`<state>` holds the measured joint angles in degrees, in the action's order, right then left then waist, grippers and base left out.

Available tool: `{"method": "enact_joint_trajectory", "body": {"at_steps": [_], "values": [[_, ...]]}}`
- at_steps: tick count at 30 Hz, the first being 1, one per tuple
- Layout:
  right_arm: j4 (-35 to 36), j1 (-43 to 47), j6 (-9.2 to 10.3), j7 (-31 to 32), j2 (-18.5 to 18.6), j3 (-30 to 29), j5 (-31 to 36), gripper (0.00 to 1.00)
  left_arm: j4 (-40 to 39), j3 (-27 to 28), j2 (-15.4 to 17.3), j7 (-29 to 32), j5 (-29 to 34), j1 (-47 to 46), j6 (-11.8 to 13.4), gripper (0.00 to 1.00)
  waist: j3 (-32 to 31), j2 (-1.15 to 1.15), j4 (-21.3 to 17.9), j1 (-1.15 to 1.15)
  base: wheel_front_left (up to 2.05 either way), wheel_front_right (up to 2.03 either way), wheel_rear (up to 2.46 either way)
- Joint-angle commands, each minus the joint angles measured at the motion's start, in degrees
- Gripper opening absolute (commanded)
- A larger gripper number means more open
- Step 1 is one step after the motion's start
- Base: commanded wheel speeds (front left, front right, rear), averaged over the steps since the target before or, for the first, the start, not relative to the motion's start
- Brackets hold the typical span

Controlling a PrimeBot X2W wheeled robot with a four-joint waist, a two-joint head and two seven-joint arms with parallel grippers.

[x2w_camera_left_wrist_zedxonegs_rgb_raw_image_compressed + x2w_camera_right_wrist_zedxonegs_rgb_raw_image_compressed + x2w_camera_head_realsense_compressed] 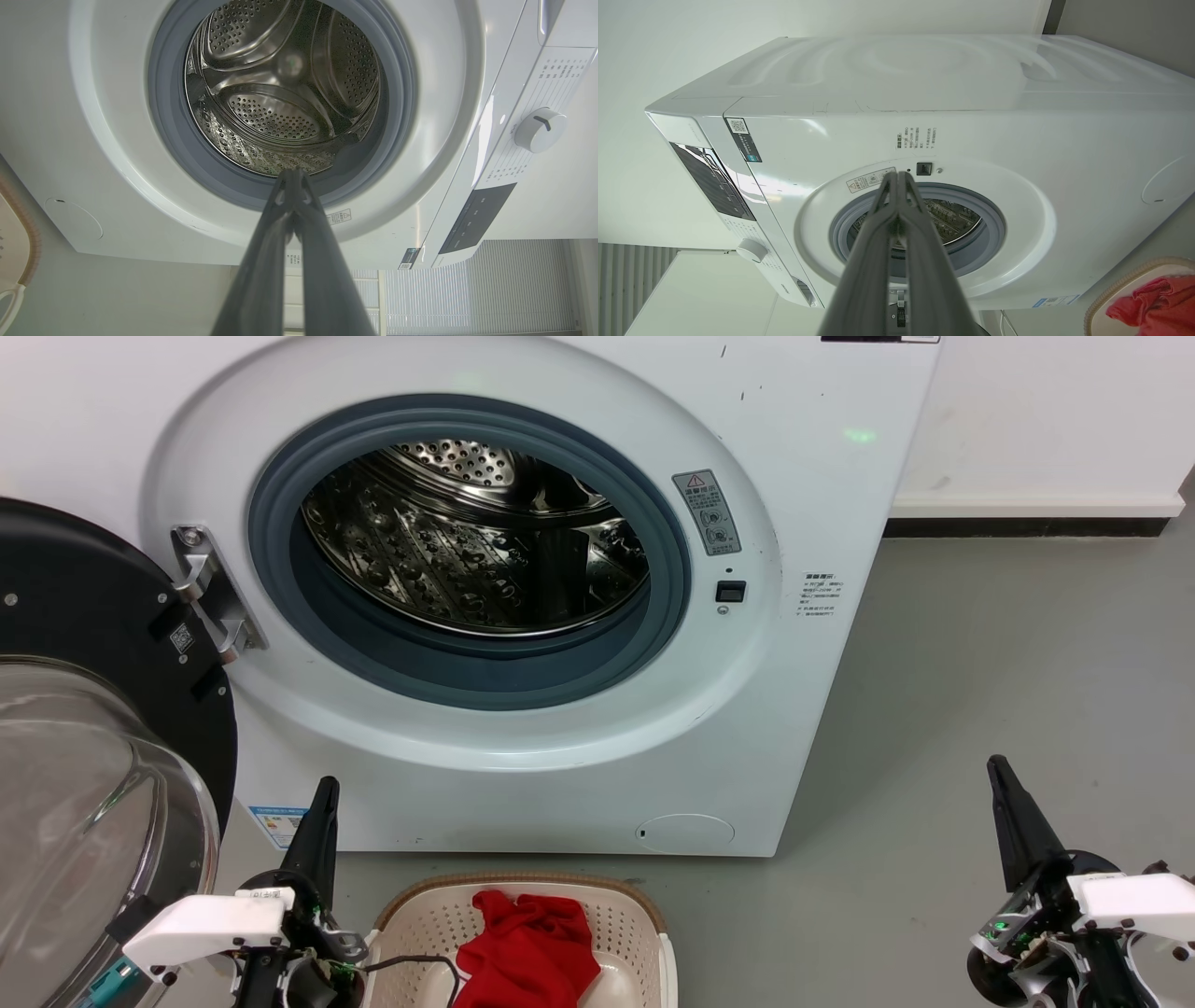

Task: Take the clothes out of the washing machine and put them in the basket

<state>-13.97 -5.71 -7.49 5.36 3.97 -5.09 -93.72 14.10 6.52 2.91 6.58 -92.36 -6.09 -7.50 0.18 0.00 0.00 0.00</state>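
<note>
Glass door (84, 784) swung open at far left, left gripper (325, 789) with jaws together, just beside cream basket (411, 907) holding red clothes (527, 943), white washing machine (803, 485) behind, right gripper (997, 765) above grey floor (980, 663) at far right, jaws together.

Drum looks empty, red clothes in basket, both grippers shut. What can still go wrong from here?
A thin black cable from the left gripper crosses the basket beside the clothes; lifting that arm might snag either.
The open door stands close by the left gripper; a swing outward may hit its glass.
In the head view the door ring hides the lower front of the drum, so a leftover piece cannot be fully ruled out.
</note>
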Motion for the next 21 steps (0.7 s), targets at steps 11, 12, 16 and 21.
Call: {"method": "enact_joint_trajectory", "body": {"at_steps": [11, 12, 16, 21], "values": [[-0.1, -0.8, 0.0, 0.3, -0.2, -0.3, 0.4, 0.0, 0.0, 0.2, -0.1, 0.1, -0.1, -0.3, -0.1, 0.0, 0.0, 0.0, 0.0, 0.0, 0.0, 0.0, 0.0], [-0.1, -0.8, 0.0, 0.3, -0.3, -0.3, 0.4, 0.0, 0.0, 0.2, -0.1, 0.1, -0.1, -0.3, -0.1, 0.0, 0.0, 0.0, 0.0, 0.0, 0.0, 0.0, 0.0], [-0.1, -0.8, 0.0, 0.4, -0.3, -0.4, 0.5, 0.0, 0.0, 0.2, -0.1, 0.1, -0.1, -0.3, -0.1, 0.0, 0.0, 0.0, 0.0, 0.0, 0.0, 0.0, 0.0], [-0.1, -0.8, 0.0, 0.4, -0.3, -0.5, 0.5, 0.0, 0.0, 0.2, -0.1, 0.1, -0.1, -0.3, -0.1, 0.0, 0.0, 0.0, 0.0, 0.0, 0.0, 0.0, 0.0]]}}
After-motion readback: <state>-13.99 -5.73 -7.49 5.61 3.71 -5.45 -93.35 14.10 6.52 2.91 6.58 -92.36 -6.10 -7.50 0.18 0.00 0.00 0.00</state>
